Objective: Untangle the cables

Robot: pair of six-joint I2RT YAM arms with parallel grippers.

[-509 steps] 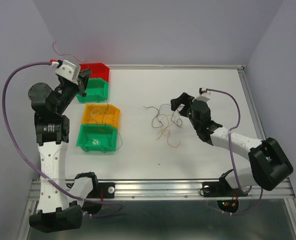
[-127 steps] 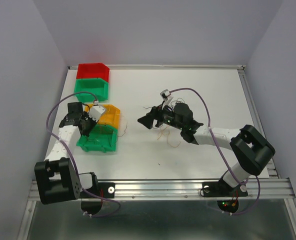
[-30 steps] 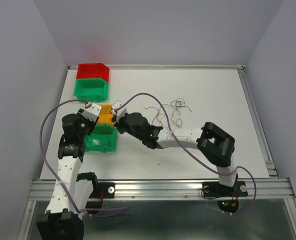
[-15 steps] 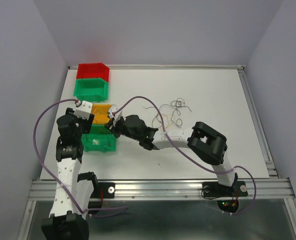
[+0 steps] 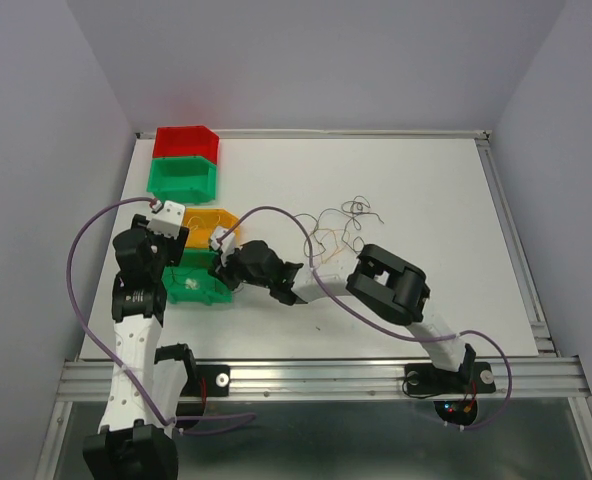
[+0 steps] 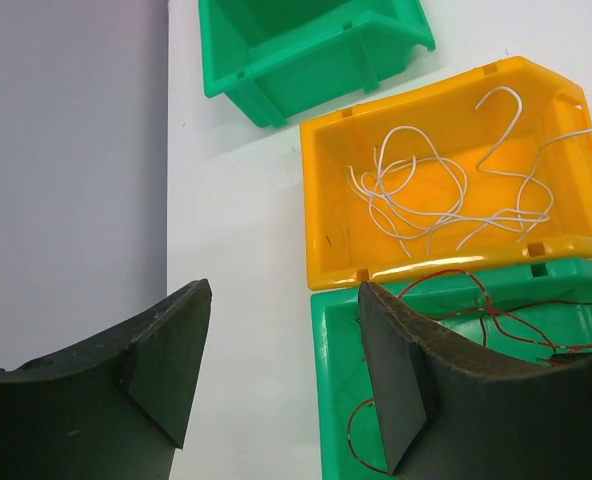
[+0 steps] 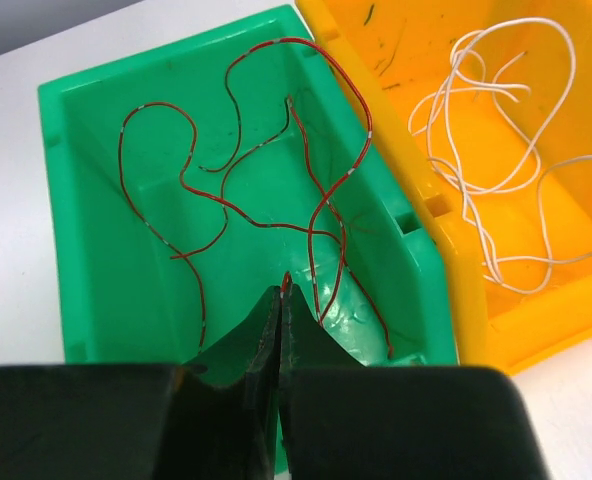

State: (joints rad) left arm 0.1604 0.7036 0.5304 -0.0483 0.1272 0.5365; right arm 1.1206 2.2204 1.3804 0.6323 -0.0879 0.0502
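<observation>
**Wires in the Bins**

From above, a small bunch of cables (image 5: 341,225) lies on the table (image 5: 426,180) beside the bins. The wrist cameras show inside: white wires (image 6: 416,190) in the orange bin (image 6: 321,200), red wires (image 7: 236,205) in the green bin (image 7: 56,200). The left gripper (image 6: 281,380) has its fingers wide apart, holding nothing. The right gripper (image 7: 281,290) has its fingers pressed together, maybe pinching the end of one of the red wires.

Open tabletop (image 5: 436,190) far right; near left, bins (image 5: 183,188), right arm (image 5: 321,283) and cables (image 5: 341,228) in the way.
</observation>
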